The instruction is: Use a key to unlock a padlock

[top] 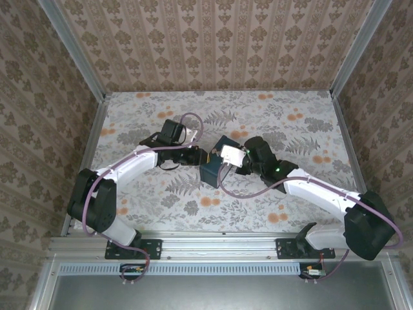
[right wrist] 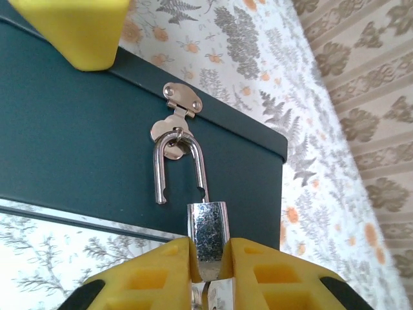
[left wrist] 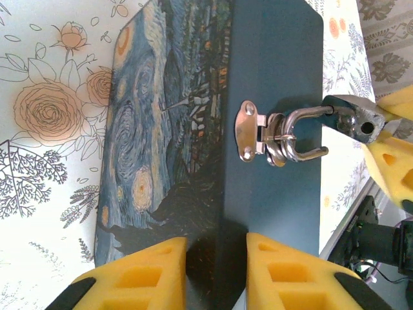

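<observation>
We are pinching the padlock (right wrist: 208,223) body in our right gripper (right wrist: 208,253), its shackle (right wrist: 159,171) running straight ahead through the hasp (right wrist: 182,100); our left gripper (left wrist: 216,250) is clamping the box (left wrist: 277,64).

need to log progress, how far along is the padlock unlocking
Done: the padlock looks unlocked, one leg of its shackle hanging free of the body. In hand: the right gripper clamps the padlock body while the left gripper holds the box. Left: the shackle is hooked through the hasp, so it may yet need slipping out.
</observation>
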